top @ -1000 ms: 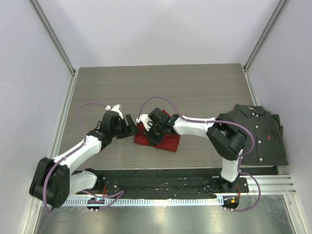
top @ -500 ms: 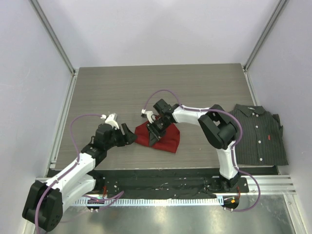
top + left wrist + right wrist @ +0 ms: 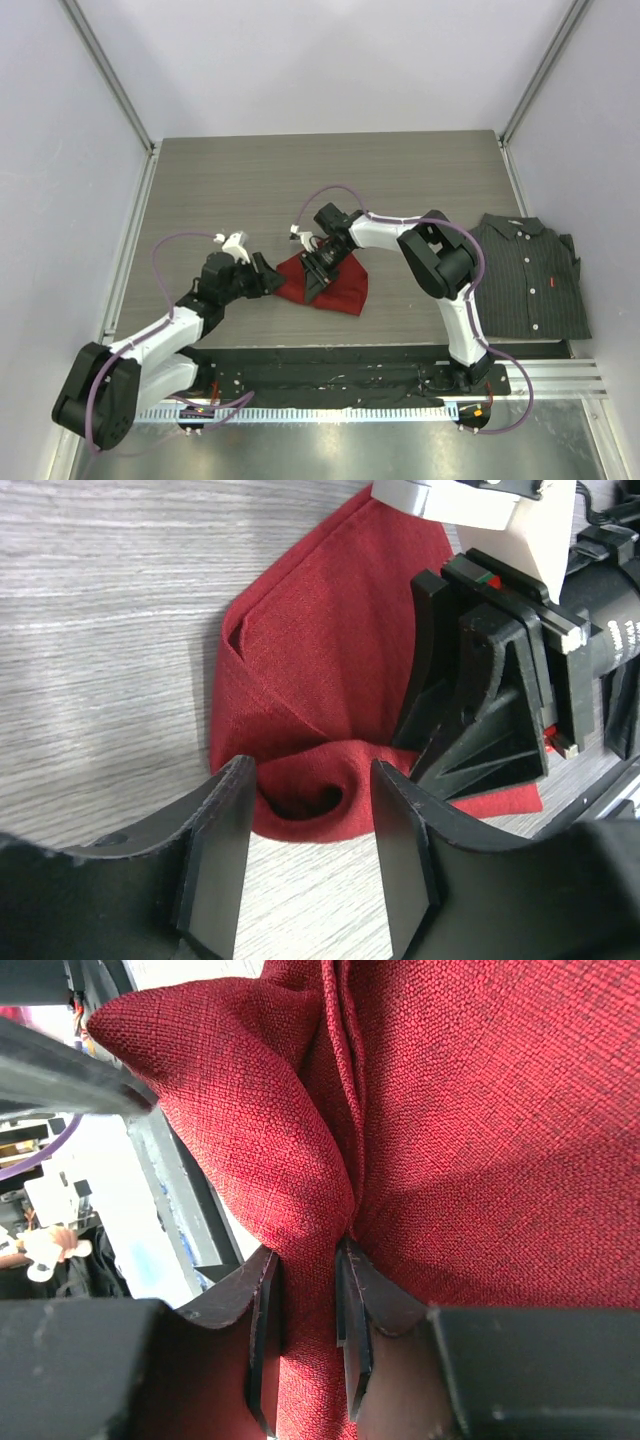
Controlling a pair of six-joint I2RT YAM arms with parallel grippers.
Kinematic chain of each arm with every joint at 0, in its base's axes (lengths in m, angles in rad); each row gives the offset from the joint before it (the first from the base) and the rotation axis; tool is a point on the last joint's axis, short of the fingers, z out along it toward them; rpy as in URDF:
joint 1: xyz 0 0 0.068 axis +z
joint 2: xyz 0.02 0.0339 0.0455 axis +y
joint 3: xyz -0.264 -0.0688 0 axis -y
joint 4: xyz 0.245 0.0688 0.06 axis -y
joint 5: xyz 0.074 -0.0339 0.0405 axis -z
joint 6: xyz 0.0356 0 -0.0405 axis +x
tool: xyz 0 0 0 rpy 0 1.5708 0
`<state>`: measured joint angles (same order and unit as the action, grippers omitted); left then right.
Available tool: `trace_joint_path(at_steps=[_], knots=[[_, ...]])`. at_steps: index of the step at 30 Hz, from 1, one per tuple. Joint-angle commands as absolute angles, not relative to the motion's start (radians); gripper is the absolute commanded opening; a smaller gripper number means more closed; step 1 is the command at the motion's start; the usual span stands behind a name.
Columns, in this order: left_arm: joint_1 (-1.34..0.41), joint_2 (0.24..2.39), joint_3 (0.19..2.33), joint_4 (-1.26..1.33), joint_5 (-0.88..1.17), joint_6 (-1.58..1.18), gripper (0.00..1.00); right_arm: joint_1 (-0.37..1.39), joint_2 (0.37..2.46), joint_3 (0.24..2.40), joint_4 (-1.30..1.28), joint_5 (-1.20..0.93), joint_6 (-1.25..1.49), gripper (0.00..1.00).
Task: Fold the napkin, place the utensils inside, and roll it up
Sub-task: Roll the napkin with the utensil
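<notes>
1. The counter (image 3: 400,180) carries the napkin (image 3: 345,290) near its front middle, folded and partly curled at one end.
2. The right hand (image 3: 308,1330) is nearly closed, pinching a ridge of the red cloth.
3. The left hand (image 3: 305,780) stands half open, straddling the curled end.
4. No utensils show. They may be wrapped inside, so rolling seems underway but unfinished.
</notes>
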<state>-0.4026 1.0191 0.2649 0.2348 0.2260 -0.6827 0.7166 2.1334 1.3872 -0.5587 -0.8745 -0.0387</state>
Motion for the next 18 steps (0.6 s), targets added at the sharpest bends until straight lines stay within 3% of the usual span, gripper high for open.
trace_joint_path(at_steps=[1,6,7,10,13,18], knots=[[-0.399,1.057,0.261,0.348,0.235,-0.687,0.47,0.721,2.178,1.397,-0.607,-0.836,-0.057,0.28],[-0.4,1.118,0.255,0.362,0.232,-0.692,0.3,0.719,2.18,1.405,-0.609,-0.825,-0.048,0.3],[-0.399,1.124,0.256,0.361,0.229,-0.692,0.21,0.718,2.172,1.405,-0.609,-0.821,-0.043,0.31],[-0.399,1.135,0.262,0.341,0.226,-0.687,0.07,0.719,2.148,1.407,-0.606,-0.772,-0.034,0.38],[-0.4,1.138,0.278,0.304,0.218,-0.68,0.0,0.718,2.083,1.393,-0.585,-0.707,-0.023,0.48],[-0.399,1.172,0.322,0.226,0.229,-0.672,0.0,0.729,1.904,1.321,-0.517,-0.571,-0.005,0.68]])
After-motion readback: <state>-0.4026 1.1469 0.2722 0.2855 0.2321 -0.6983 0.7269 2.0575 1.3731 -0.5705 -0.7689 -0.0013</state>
